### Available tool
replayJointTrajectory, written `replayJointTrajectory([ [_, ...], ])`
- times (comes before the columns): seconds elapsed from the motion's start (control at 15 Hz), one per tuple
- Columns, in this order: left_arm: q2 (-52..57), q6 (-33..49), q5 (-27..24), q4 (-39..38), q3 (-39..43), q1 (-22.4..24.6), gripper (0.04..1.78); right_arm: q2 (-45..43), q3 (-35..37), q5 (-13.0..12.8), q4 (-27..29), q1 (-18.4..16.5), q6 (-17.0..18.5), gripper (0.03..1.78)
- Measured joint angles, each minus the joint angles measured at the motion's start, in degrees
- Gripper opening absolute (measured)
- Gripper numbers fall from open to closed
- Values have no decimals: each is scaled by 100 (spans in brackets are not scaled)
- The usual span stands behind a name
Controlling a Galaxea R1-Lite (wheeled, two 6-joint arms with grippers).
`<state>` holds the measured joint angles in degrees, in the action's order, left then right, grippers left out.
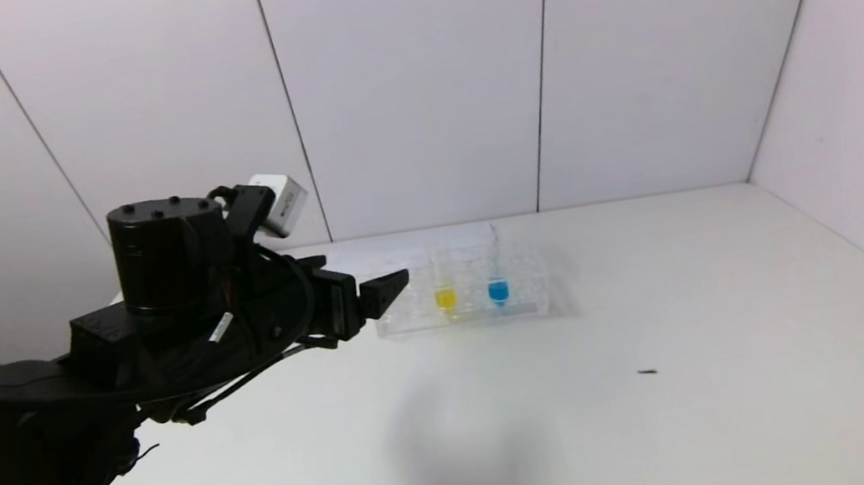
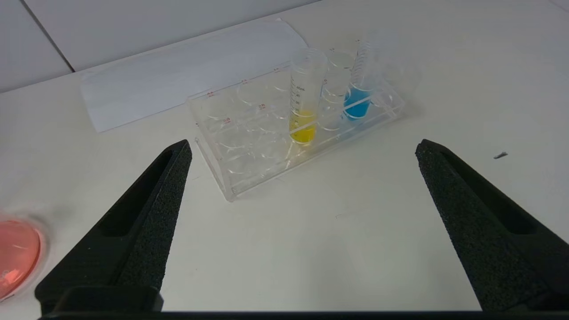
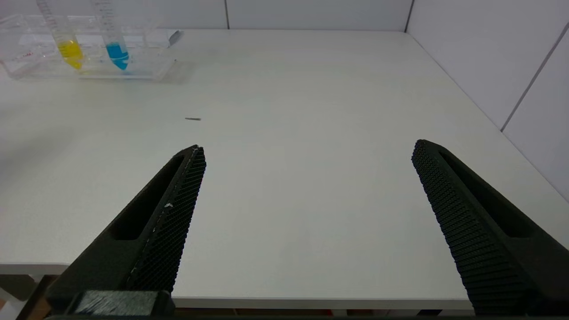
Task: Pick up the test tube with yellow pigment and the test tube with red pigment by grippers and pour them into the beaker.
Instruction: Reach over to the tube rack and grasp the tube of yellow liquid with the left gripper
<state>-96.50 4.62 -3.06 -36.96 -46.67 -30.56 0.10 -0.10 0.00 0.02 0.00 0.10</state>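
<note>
Hovering wide open, the left gripper is facing the yellow tube, which is standing upright in the clear rack beside a blue tube. The right gripper, also open, is idling over the table edge, well apart. An off-centre approach would risk a knock to the blue one or the rack.

No text can be read: the test tube with yellow pigment bears printed graduation marks and the clear tube rack carries small red markings beside its wells, but all are too small to make out.
</note>
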Motion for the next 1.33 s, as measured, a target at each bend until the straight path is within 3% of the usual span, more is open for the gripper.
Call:
replayJointTrajectory([
  [1.33, -1985, 245, 22, 23, -1751, -212, 176, 0, 0, 0, 0, 0, 0, 170],
])
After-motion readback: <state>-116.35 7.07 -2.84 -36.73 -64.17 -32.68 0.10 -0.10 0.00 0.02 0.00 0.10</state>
